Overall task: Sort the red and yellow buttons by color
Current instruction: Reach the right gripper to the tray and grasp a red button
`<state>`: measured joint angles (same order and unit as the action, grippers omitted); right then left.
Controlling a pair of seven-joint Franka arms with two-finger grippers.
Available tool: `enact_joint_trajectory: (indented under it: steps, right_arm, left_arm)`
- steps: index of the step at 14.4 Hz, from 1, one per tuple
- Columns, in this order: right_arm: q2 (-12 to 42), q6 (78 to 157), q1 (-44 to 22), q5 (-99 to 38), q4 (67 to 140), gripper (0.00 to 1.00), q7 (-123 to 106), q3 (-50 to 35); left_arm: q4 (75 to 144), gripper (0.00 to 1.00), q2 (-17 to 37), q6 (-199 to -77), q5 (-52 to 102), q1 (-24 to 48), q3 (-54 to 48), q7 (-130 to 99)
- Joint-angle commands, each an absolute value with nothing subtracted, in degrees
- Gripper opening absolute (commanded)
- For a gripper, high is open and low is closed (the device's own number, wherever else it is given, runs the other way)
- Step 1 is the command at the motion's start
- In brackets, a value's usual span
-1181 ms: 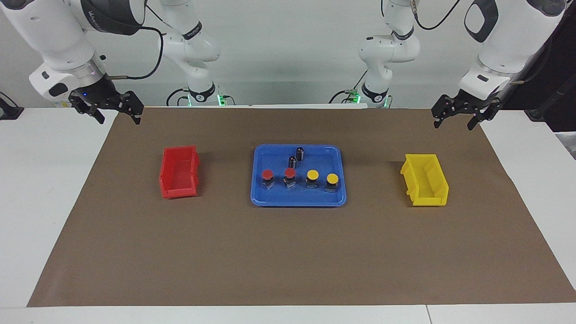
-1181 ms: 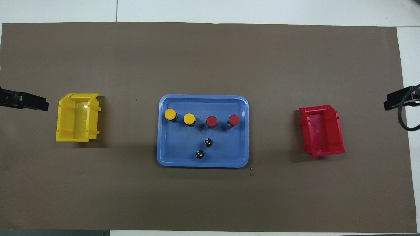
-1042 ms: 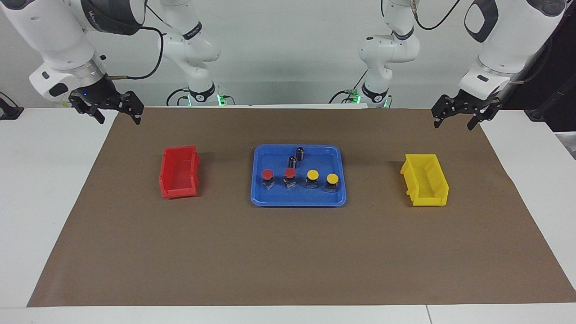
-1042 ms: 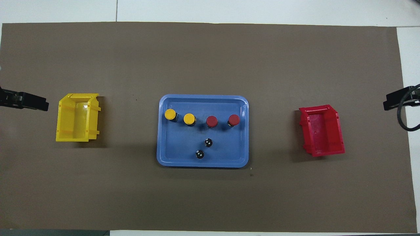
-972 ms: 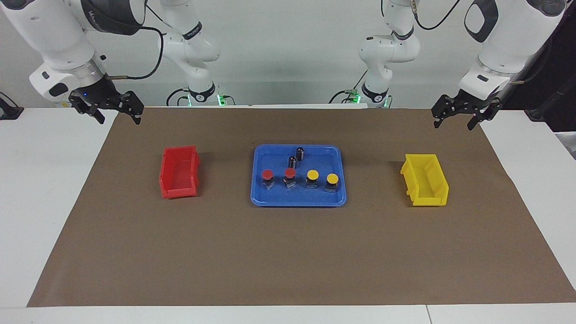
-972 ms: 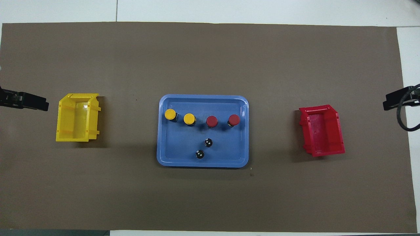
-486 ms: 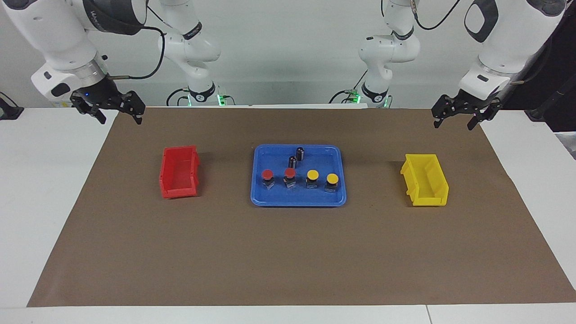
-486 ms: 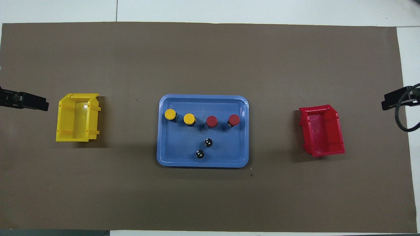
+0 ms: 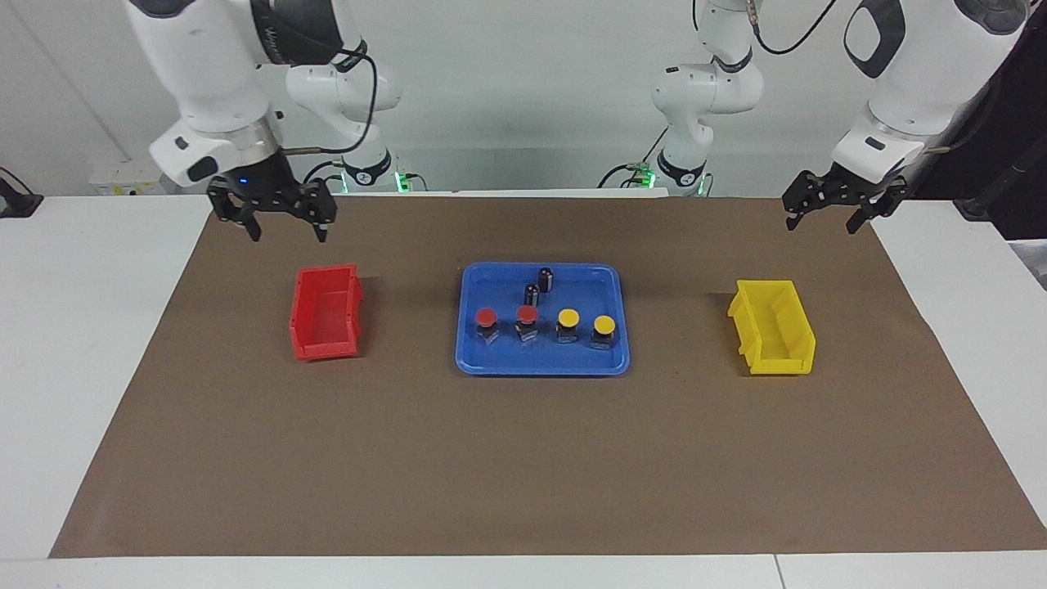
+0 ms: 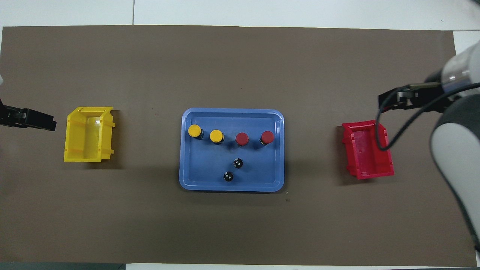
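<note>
Now you have a white table [image 9: 74, 343] under a brown mat [image 9: 523, 458], with a pale wall [image 9: 523, 98] at the robots' end. On the mat a blue tray [image 9: 541, 365] sits between a red bin [image 9: 325, 312] and a yellow bin [image 9: 773, 327]. In the tray, two dark cylinders [image 9: 539, 285] stand nearer the robots; farther out runs a row of red buttons [image 9: 507, 324] and yellow buttons [image 9: 586, 328], round caps on blocky black-and-silver bases. Your right gripper [image 9: 281, 225] hangs over the mat by the red bin, fingers apart, well apart from the buttons. Your left gripper [image 9: 822, 214] waits near the yellow bin, fingers apart.
</note>
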<state>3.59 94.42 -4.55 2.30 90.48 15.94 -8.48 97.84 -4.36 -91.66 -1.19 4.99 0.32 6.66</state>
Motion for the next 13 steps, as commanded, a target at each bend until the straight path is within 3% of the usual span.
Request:
enact_joint_trajectory:
  steps: [1, 3, 6, 9, 13]
  right_arm:
    - [10.17, 102.27, -12.45, 2.37, 90.53, 1.0, 27.46, -8.53]
    - [12.82, 110.26, -15.89, 2.64, 93.76, 1.0, 33.73, -8.53]
    - [12.57, 121.09, -17.66, 2.46, 102.64, 1.0, 36.64, -8.61]
    - [12.57, 125.32, -19.07, 2.46, 107.73, 1.0, 36.65, -8.61]
    - [11.69, 127.86, -19.34, 2.46, 111.08, 0.9, 36.3, -8.79]
  left_arm:
    - [97.91, 1.0, -4.83, -91.75, -1.76, 4.31, -0.18, 6.06]
    - [98.61, 1.0, -5.01, -91.93, -1.84, 3.78, -0.18, 6.06]
    - [99.22, 1.0, -5.36, -91.23, -1.93, 4.04, -0.35, 5.54]
    - [100.11, 1.0, -5.8, -91.76, -1.93, 4.48, -0.53, 5.28]
    - [100.99, 1.0, -6.06, -92.11, -1.85, 3.78, -0.62, 5.01]
